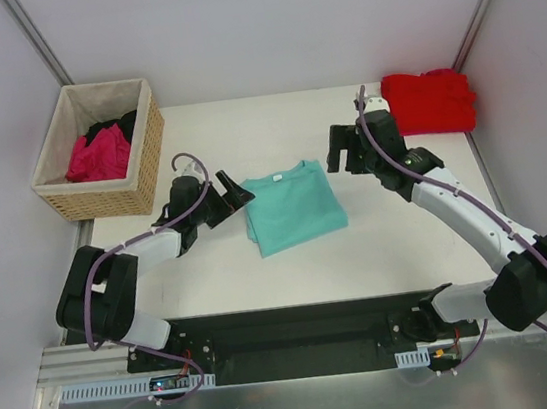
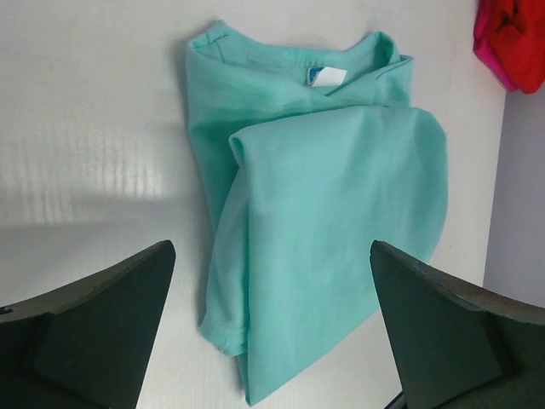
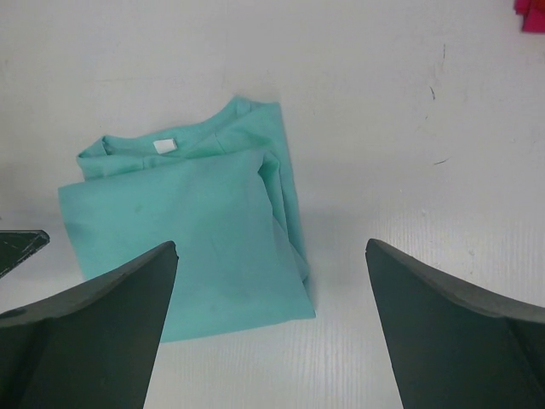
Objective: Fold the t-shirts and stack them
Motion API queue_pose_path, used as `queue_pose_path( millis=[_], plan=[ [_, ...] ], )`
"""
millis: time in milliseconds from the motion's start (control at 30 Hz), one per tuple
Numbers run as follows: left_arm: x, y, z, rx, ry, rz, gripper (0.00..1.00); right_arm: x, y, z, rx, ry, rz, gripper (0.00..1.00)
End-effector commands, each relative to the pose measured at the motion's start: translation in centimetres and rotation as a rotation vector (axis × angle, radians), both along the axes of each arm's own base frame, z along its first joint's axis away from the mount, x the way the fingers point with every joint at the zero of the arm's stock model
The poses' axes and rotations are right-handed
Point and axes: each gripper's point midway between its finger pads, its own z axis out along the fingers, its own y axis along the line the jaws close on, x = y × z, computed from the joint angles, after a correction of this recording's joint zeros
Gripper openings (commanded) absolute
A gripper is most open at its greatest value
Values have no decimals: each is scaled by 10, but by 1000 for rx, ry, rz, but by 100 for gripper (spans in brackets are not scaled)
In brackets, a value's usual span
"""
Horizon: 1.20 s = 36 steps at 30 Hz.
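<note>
The teal t-shirt lies folded at table centre; left gripper at its 9 o'clock, right gripper at 2 o'clock, both wide open, empty; red t-shirt, far 2 o'clock corner, seems the stacking place.

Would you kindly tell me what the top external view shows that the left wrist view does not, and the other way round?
Only the top external view: the woven basket holding a magenta t-shirt and a black t-shirt, and the open right gripper. Only the left wrist view: the left gripper up close, its dark fingers spread wide, gripping nothing. Both: the folded teal t-shirt with its white neck label, and the red t-shirt at the far right.
</note>
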Motion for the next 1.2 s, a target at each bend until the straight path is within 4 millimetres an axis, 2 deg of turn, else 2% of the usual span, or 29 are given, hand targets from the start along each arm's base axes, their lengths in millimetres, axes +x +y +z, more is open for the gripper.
queue_pose_path(
  millis=[0, 133, 233, 267, 367, 433, 467, 500, 567, 600, 733, 800, 933, 1033, 1067, 1167],
  plan=[
    [6, 11, 28, 39, -67, 40, 99, -10, -3, 12, -5, -32, 8, 96],
    [7, -9, 66, -80, -116, -14, 99, -13, -1, 6, -5, -22, 13, 96],
    [2, -35, 93, -173, -151, -103, 96, -14, -4, -3, -16, -9, 5, 97],
    [-7, -50, 98, -196, -151, -156, 93, -15, -4, -7, -21, -1, 5, 97],
    [-9, -75, 103, -237, -141, -215, 91, -18, -8, -9, -21, -2, -6, 96],
    [-13, -90, 88, -257, -99, -238, 90, -20, -11, -12, -29, 1, -13, 97],
    [-10, -95, 90, -277, -124, -248, 90, -21, -13, -13, -30, 0, -17, 96],
    [-12, -100, 72, -281, -75, -253, 89, -22, -15, -13, -34, -3, -19, 97],
    [-11, -106, 59, -300, -45, -265, 88, -23, -19, -14, -38, -1, -28, 97],
    [-10, -108, 44, -303, -13, -261, 86, -23, -21, -14, -40, -1, -32, 96],
    [-8, -106, 15, -280, 34, -242, 85, -20, -32, -17, -47, 6, -60, 97],
    [-11, -103, 1, -256, 54, -234, 85, -18, -34, -17, -45, 9, -65, 97],
    [-13, -92, -13, -221, 74, -217, 85, -14, -34, -20, -44, 18, -74, 96],
    [-15, -78, -20, -205, 88, -193, 85, -11, -35, -18, -43, 16, -81, 97],
    [-15, -68, -26, -197, 101, -172, 85, -10, -34, -19, -46, 19, -83, 97],
    [-17, -50, -25, -164, 102, -141, 85, -7, -34, -19, -49, 21, -84, 97]
  ],
)
